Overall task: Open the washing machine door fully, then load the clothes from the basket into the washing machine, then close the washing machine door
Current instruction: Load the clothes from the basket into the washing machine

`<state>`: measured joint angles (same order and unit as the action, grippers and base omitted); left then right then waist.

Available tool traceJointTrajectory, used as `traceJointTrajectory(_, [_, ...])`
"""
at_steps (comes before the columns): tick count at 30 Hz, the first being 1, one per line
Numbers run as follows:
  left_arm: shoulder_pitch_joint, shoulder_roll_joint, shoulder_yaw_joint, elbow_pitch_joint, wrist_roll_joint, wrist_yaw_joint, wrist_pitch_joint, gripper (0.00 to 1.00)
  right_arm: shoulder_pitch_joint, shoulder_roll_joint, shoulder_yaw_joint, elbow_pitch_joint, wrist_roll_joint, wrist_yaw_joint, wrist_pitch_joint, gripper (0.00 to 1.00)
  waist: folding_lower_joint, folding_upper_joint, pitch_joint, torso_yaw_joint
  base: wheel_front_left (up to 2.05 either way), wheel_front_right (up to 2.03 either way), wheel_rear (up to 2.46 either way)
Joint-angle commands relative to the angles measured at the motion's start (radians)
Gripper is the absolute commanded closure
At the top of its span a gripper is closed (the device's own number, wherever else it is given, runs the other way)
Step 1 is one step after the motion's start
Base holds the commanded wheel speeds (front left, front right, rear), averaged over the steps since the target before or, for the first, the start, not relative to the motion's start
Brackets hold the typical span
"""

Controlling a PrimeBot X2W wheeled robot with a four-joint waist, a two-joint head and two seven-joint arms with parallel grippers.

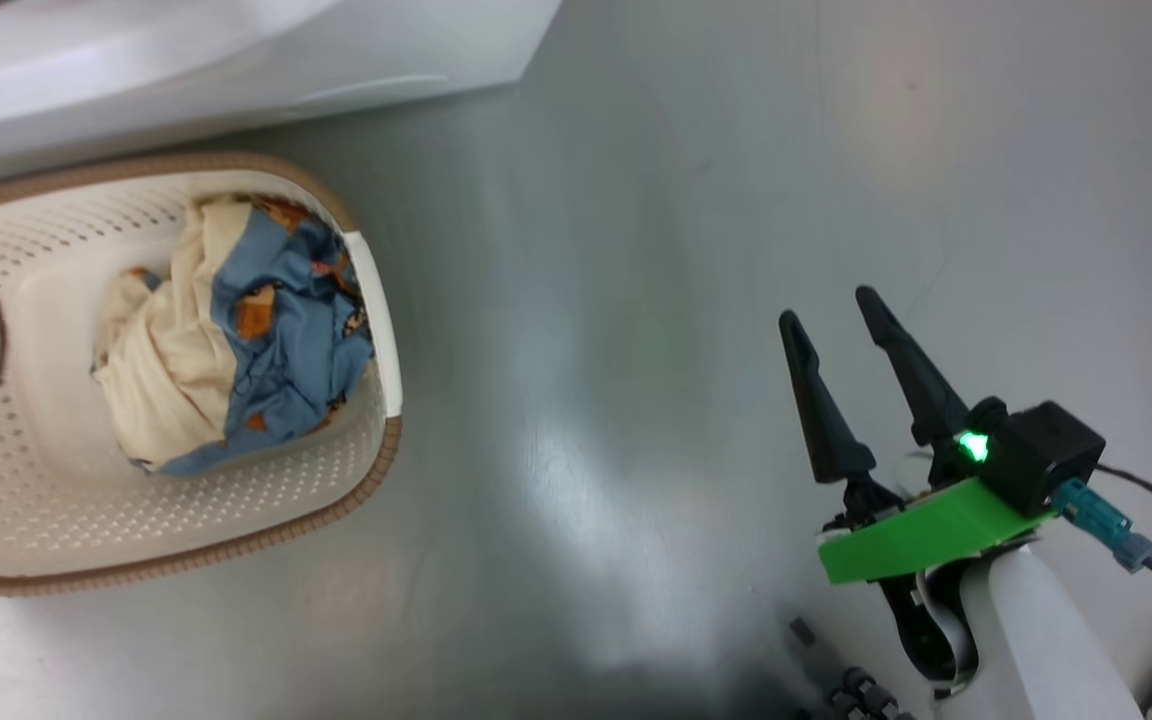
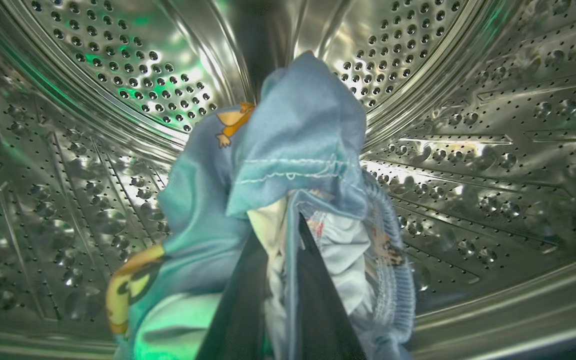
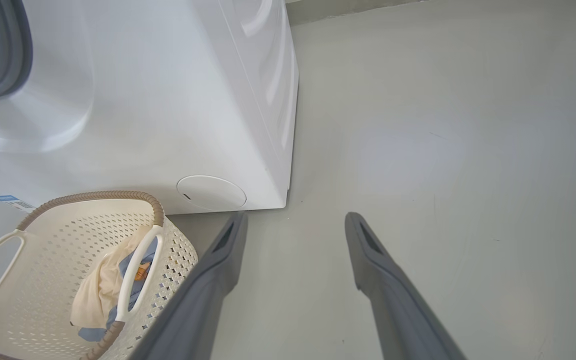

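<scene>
washing machine (image 1: 236, 60) 11 o'clock in head view | basket (image 1: 26, 520) 9 o'clock, cream and blue clothes (image 1: 236, 340) inside | left gripper (image 2: 283, 230) pinching blue garment (image 2: 298, 140) inside drum (image 2: 468, 150) | right gripper (image 1: 829, 308) 4 o'clock, fingers wide apart, empty

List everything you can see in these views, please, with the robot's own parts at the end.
washing machine: one, white, on the floor next to the basket
drum: one, perforated steel, surrounding the held garment
rubber ring: one, grey, at the machine's opening
round flap: one, white, low on the machine's front
basket: one, cream with a brown rim, on the floor
clothes: one bundle, cream and blue with orange marks, in the basket
blue garment: one, light blue, inside the drum
floor: one, grey, glossy
left fingers: two, dark, shut on the blue garment
right fingers: two, dark, open above the floor, holding nothing
</scene>
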<state>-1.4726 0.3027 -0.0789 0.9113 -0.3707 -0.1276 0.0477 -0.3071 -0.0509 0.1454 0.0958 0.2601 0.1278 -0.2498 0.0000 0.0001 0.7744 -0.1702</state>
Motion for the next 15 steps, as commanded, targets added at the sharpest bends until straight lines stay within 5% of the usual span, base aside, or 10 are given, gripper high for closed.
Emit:
traceJointTrajectory(1, [-0.021, 0.058, -0.006, -0.034, -0.014, -0.003, 0.008, 1.0, 0.007, 0.001, 0.024, -0.024, 0.018, 0.003, -0.012, 0.0, 0.0, -0.0001, 0.041, -0.006, 0.0, 0.0, 0.0])
traceJointTrajectory(6, [-0.059, 0.091, -0.04, -0.097, -0.105, -0.003, -0.002, 1.0, -0.017, 0.001, 0.037, -0.026, 0.038, 0.003, -0.012, 0.0, 0.0, -0.0001, 0.095, -0.006, 0.0, 0.0, 0.0])
traceJointTrajectory(15, [-0.074, 0.186, -0.139, -0.204, -0.166, -0.003, -0.232, 1.0, -0.042, 0.001, 0.052, -0.018, 0.069, 0.003, -0.012, 0.0, 0.0, -0.0001, 0.105, -0.024, 0.0, 0.0, 0.0])
